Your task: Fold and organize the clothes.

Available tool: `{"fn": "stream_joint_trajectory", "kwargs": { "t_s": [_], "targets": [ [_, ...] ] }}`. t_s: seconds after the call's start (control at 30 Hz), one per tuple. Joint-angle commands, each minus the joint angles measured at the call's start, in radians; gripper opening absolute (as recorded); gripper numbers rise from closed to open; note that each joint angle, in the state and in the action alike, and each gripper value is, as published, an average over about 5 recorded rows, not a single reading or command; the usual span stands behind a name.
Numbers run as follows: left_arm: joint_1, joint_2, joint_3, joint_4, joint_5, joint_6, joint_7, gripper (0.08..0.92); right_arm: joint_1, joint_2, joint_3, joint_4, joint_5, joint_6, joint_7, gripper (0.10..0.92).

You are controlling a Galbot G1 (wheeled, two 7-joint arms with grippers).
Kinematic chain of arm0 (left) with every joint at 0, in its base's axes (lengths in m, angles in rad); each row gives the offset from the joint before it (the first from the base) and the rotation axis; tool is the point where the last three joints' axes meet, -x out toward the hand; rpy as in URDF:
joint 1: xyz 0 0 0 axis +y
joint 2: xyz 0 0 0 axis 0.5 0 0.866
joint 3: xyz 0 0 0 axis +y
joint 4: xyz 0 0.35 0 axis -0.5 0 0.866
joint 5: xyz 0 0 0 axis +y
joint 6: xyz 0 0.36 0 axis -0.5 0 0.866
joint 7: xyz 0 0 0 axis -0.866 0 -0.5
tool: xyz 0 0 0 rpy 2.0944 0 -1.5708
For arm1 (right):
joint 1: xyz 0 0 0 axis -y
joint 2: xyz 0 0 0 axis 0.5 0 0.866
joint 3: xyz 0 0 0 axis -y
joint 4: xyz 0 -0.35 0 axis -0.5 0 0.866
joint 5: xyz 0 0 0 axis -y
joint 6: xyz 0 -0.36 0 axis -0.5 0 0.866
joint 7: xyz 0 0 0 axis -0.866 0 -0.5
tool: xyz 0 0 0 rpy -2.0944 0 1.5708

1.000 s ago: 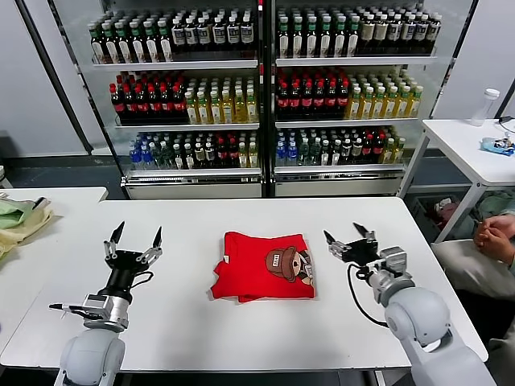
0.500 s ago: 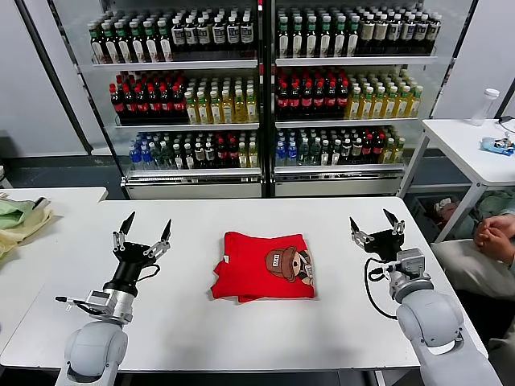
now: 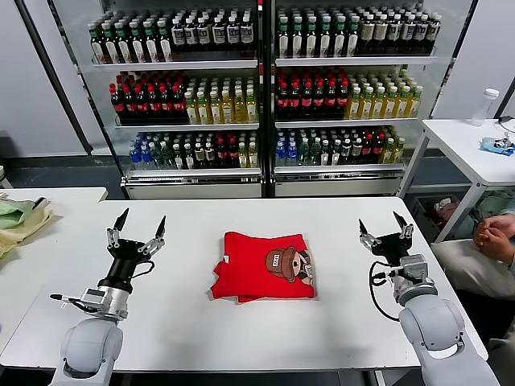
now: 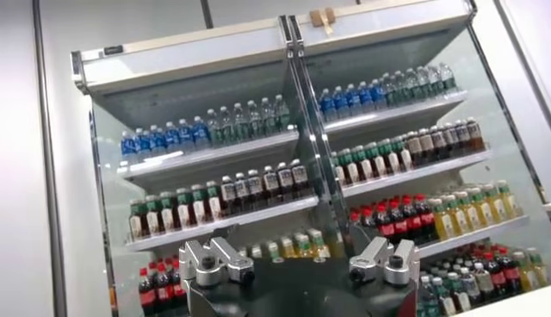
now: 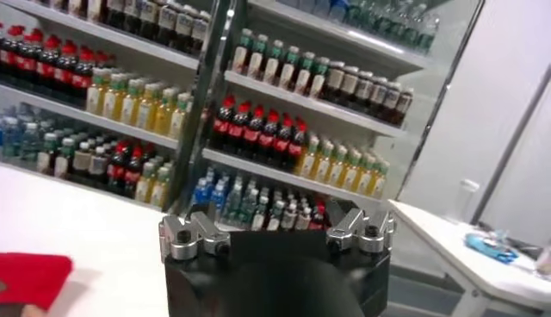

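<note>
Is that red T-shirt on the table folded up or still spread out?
Folded. The red T-shirt lies as a compact, roughly square stack on the white table, layered edges showing at its front, cartoon print facing up, no sleeves spread out.

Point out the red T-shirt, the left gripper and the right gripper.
red T-shirt (image 3: 261, 268), head view, middle of the folded cloth.
left gripper (image 3: 137, 226), head view, midway between fingertips.
right gripper (image 3: 383, 225), head view, midway between fingertips.
</note>
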Motion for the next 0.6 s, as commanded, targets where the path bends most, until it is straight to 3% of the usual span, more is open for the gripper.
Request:
{"fn": "stream_joint_trajectory", "kwargs": {
  "t_s": [0.03, 0.4, 0.6],
  "targets": [
    [0.059, -0.008, -0.002, -0.051, 0.049, -0.035, 0.027, 0.823, -0.035, 0.022, 0.057, 0.028, -0.062, 0.013, 0.010, 0.823],
    [0.134, -0.007, -0.023, -0.107, 0.004, -0.022, -0.030, 0.823, -0.036, 0.117, 0.098, 0.019, -0.141, 0.101, 0.004, 0.823],
    [0.092, 0.021, -0.038, -0.096, 0.050, -0.047, -0.035, 0.823, -0.040, 0.128, 0.110, 0.047, -0.132, 0.081, -0.015, 0.823]
  ]
}}
